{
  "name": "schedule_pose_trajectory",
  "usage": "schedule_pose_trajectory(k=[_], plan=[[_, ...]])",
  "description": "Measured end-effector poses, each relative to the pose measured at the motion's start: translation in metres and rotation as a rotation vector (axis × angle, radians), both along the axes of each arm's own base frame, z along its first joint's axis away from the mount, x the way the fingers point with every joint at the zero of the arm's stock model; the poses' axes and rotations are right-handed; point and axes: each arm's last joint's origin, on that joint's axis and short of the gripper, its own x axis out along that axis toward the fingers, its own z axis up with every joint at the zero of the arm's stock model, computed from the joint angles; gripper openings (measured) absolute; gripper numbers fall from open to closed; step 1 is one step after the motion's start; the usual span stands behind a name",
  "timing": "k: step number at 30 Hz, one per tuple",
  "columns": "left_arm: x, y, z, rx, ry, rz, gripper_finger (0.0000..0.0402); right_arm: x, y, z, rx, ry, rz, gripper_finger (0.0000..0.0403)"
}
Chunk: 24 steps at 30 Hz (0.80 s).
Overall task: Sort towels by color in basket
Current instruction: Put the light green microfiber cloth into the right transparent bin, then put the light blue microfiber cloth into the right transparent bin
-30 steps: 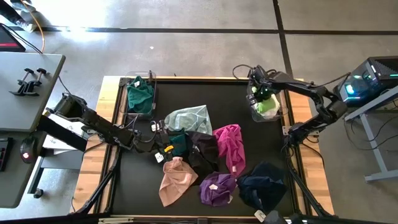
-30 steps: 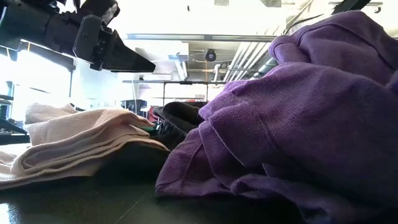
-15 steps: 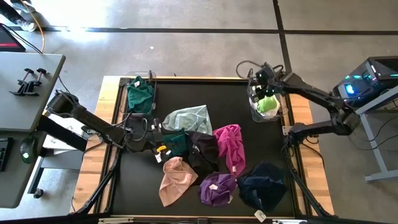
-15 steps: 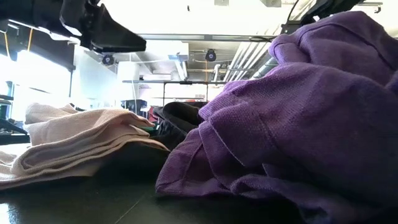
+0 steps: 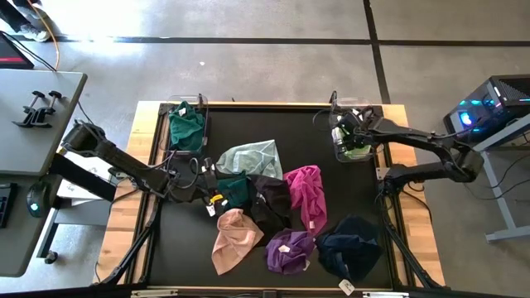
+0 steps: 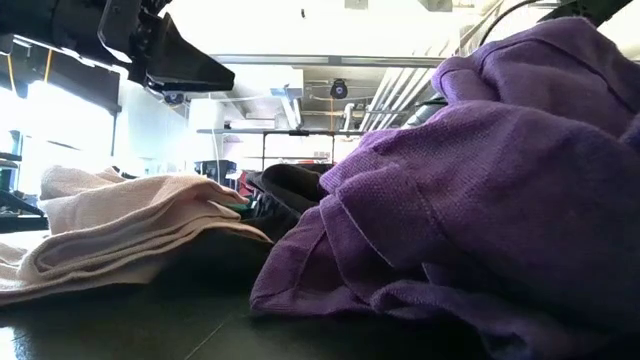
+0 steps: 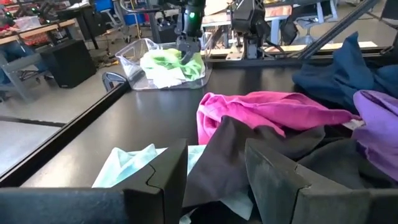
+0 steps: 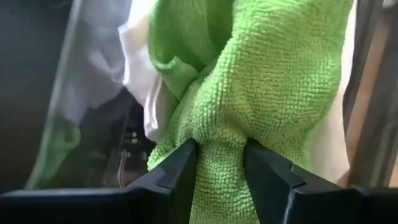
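Purple towel (image 6: 470,190) blocking low view's right

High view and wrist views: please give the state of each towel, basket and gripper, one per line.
lime towel: in the clear basket, under the open right gripper fingers.
dark green towel: lying in the left basket.
magenta towel: crumpled on the table.
purple towel: crumpled on the table.
left gripper: open, low over the pile.
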Motion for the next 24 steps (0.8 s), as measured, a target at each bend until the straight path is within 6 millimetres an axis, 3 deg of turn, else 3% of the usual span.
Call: schedule_pose_trajectory(k=[5,10,15,19,24], plan=[[0.000,0.000,0.001,0.000,-0.013,0.018,0.0147,0.003,-0.004,0.021,-0.060,0.014,0.066,0.0124],[0.000,0.002,0.001,0.009,-0.012,0.035,0.0147,0.001,-0.006,0.064,-0.204,0.000,0.086,0.0124],[0.000,0.001,0.001,0.012,-0.009,0.053,0.0147,-0.008,0.006,0.099,-0.360,-0.070,0.085,0.0124],[-0.002,0.001,-0.002,0.004,0.014,0.055,0.0147,-0.007,0.024,0.107,-0.383,-0.206,0.185,0.0124],[-0.002,0.002,-0.005,0.010,0.042,0.057,0.0147,0.017,0.050,0.087,-0.460,-0.444,0.378,0.0124]])
